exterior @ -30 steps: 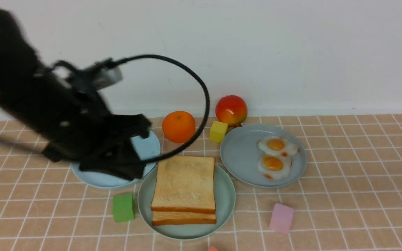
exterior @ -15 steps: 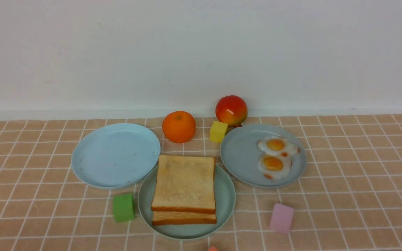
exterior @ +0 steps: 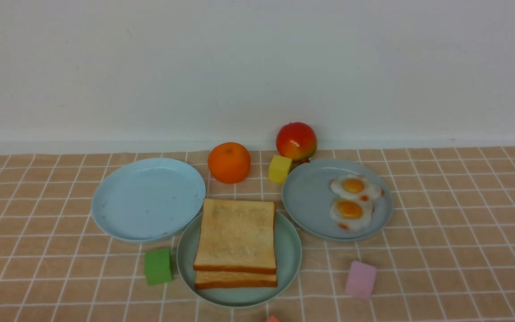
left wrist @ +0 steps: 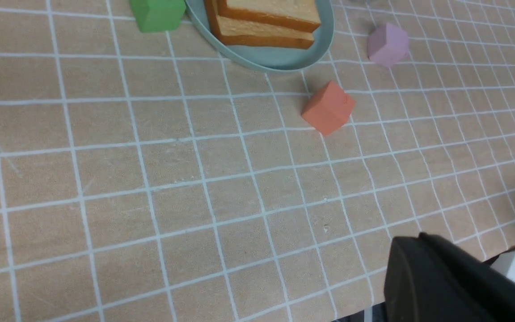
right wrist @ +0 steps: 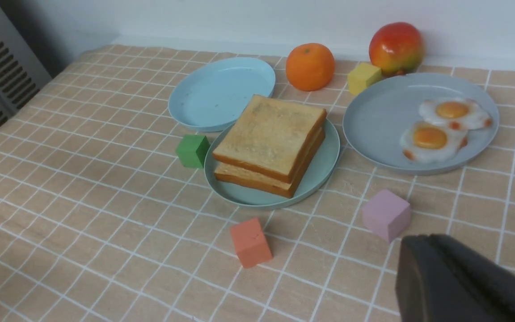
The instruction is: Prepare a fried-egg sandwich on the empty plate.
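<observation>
Sandwich looks stacked, and both sets of my fingers are together.
My left black fingers (left wrist: 436, 277) and right black fingers (right wrist: 436, 277) are closed on nothing, away from the two golden-toasted square bread slices (exterior: 237, 237) stacked on the matte mint-green plastic plate (exterior: 288, 268). I can't see an egg between them. I judge the slices light and slightly soft; if the top needs straightening, I'd pinch opposite crusts gently, since it overhangs and could slide.
</observation>
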You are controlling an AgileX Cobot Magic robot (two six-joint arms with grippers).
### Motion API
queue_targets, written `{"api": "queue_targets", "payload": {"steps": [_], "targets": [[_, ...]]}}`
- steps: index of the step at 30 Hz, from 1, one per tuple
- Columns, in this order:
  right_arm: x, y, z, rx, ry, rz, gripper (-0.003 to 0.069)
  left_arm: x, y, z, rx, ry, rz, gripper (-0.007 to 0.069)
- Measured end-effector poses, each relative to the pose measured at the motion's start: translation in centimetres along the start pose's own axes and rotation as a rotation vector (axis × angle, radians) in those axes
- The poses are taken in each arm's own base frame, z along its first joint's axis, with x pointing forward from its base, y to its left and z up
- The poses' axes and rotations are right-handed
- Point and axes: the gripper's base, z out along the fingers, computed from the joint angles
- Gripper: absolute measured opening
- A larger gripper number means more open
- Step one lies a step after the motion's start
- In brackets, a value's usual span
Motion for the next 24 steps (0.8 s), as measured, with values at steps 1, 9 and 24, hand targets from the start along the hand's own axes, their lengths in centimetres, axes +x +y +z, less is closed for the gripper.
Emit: {"api": "queue_targets", "payload": {"steps": [1, 9, 24], "targets": [[0.0, 0.0, 0.0, 0.0, 0.0, 0.0, -0.0009, 0.0, 0.0, 0.0, 0.0, 0.0, 0.0, -0.0013], [0.0, 0.0, 0.0, 0.0, 0.001, 0.0, -0.0003, 0.6, 1.4, 0.3, -0.081, -0.11, 0.068, -0.0013], [0.0, 0.0, 0.0, -0.001, 0.004, 0.0, 0.0003, 6.1, 10.6, 8.6, -0.43, -0.506, 0.081, -0.0006]]}}
